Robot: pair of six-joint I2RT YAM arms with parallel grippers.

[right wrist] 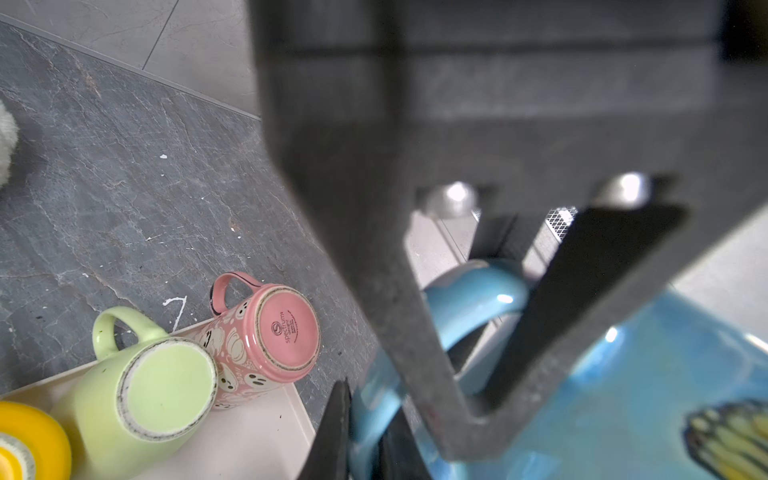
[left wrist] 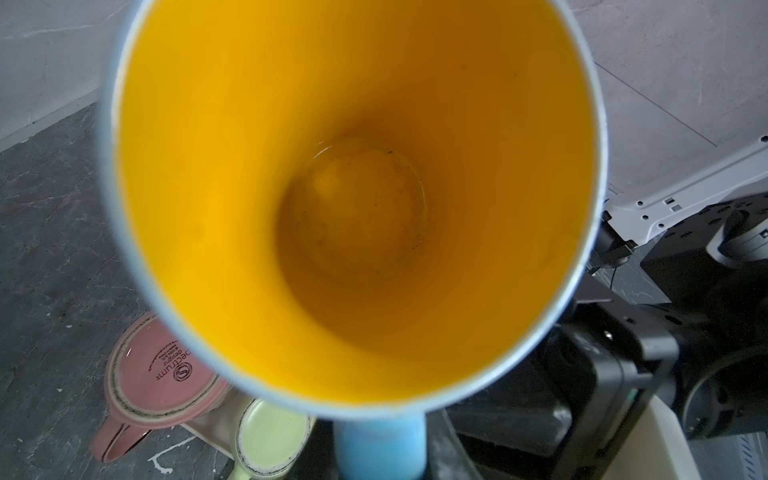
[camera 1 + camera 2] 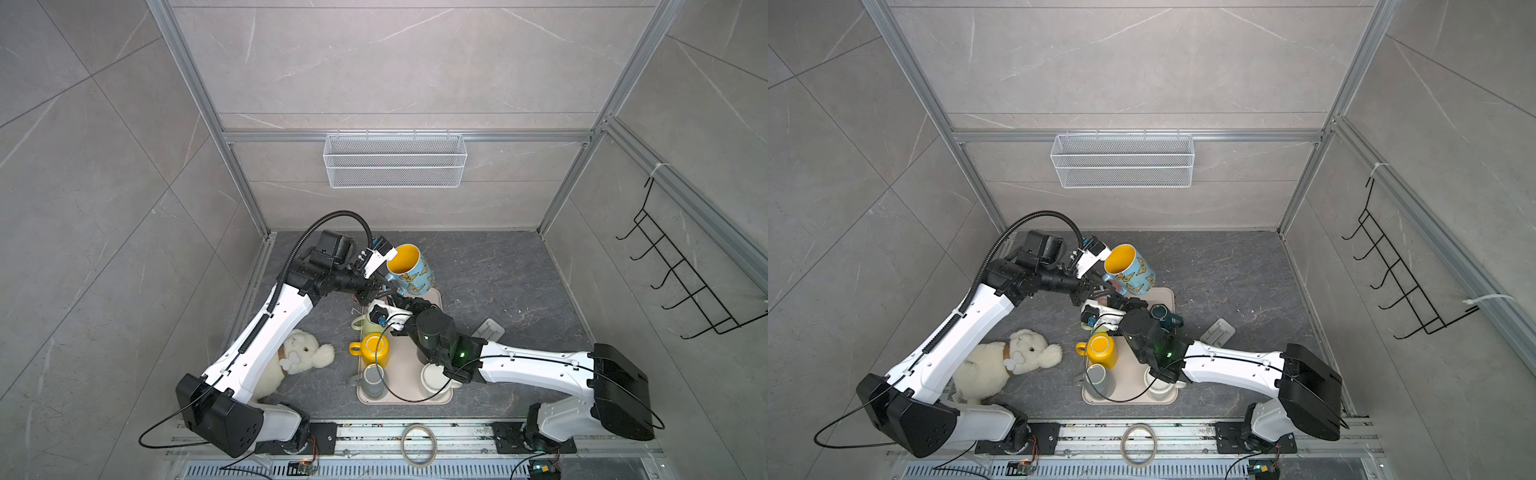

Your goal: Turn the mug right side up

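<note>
The right pincer (image 1: 473, 415) is closed on the curved blue handle (image 1: 469, 299) of the light-blue ceramic mug with butterflies and a yellow inside (image 3: 411, 270). The thin black fingers (image 1: 338, 432) of the left pincer (image 3: 384, 287) stand on both sides of the same handle, but whether they press it I cannot tell. The mug hangs in the air over the far edge of the flat beige plastic tray (image 3: 405, 370), tilted, mouth turned upward; at the tray's far left corner an upside-down pink ceramic mug (image 1: 286, 332) touches an upside-down pale green one (image 1: 166, 386).
</note>
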